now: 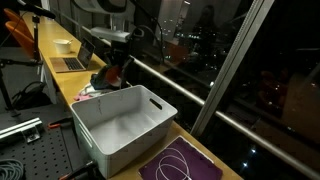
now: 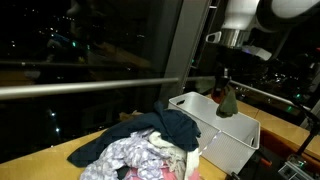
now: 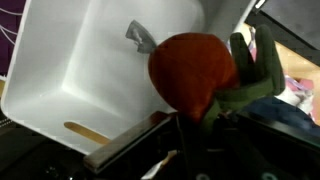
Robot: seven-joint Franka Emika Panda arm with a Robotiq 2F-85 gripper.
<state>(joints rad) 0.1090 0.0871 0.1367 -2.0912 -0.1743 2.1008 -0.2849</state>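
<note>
Where the arm reaches down beside the dark window, the gripper [image 2: 225,82] is clenched on a soft red and green thing, which hangs from the fingers, lifted clear of the table [image 1: 60,78]. In the wrist view the garment [image 3: 192,68] shows a rounded red part with a green part just beside it, and it hides the fingertips. In an exterior view the gripper [image 1: 117,64] sits above the far corner of a white bin [image 1: 125,125], and the red of the soft thing [image 1: 111,73] shows just under it. The soft thing hangs at the bin's rim; whether it is fully over the inside cannot be told. In the wrist view the bin [image 3: 90,70] lies below, its pale floor bare. A pile of clothes [image 2: 150,145] lies on the table just beside the bin [image 2: 235,140], dark blue on top and patterned pieces beneath. At the bin's near side a purple pad [image 1: 185,162] lies flat with a white cord looped on it.
</note>
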